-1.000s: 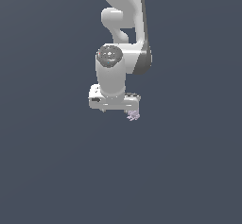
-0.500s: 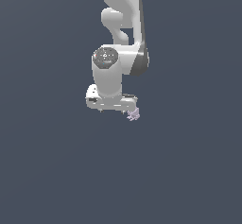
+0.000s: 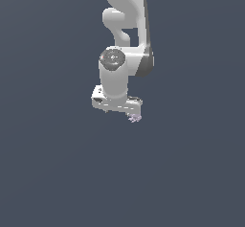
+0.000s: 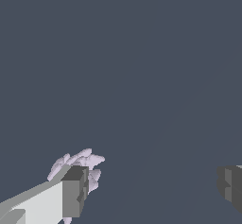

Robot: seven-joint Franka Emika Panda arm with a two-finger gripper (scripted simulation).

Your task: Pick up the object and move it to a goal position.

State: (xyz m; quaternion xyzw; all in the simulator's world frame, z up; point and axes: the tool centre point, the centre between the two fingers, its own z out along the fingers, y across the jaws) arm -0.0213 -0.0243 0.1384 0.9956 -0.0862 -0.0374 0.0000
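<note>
The object (image 3: 135,119) is a tiny pale lavender lump with small prongs. In the exterior view it sits just below the white gripper (image 3: 119,110), at the end toward the exterior view's right. In the wrist view the object (image 4: 80,164) shows right at one fingertip (image 4: 73,192), partly hidden behind it. The other fingertip (image 4: 230,185) is far off across a wide gap. The gripper (image 4: 151,187) is open with nothing between the jaws. I cannot tell whether the finger touches the object.
The white arm (image 3: 125,39) rises above the gripper toward the top of the exterior view. Around it there is only a plain dark grey-blue surface (image 3: 48,173).
The arm's wrist has swayed slightly to the exterior view's left and back. The hand and the object stay in almost the same place.
</note>
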